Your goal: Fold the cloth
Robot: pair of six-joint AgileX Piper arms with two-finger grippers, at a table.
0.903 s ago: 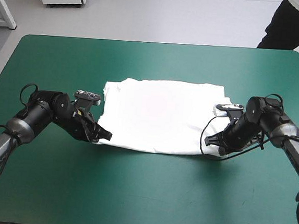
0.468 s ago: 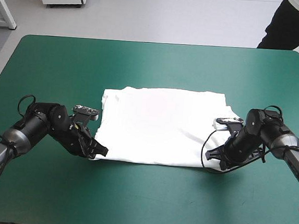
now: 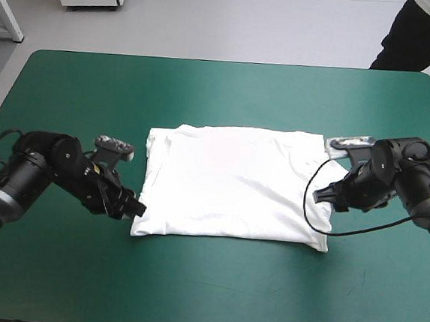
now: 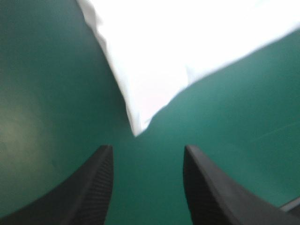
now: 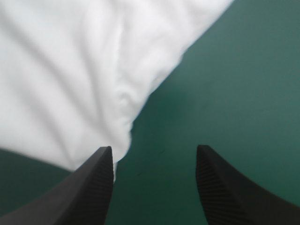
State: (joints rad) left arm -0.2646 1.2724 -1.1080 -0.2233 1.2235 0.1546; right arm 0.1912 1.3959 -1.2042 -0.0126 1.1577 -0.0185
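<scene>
Your left gripper [image 3: 137, 208] and right gripper [image 3: 323, 195] gape wide, empty — a shallow pinch on the T-shirt [image 3: 232, 183] may snag just 1 layer, undoing the fold.

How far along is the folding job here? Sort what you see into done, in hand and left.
Done: the T-shirt lies on the teal-green cover as a flat folded rectangle. In hand: nothing gripped; the left jaws stand open off its near left corner, the right jaws open by its right edge. Left: probably further folds into a smaller bundle.
</scene>
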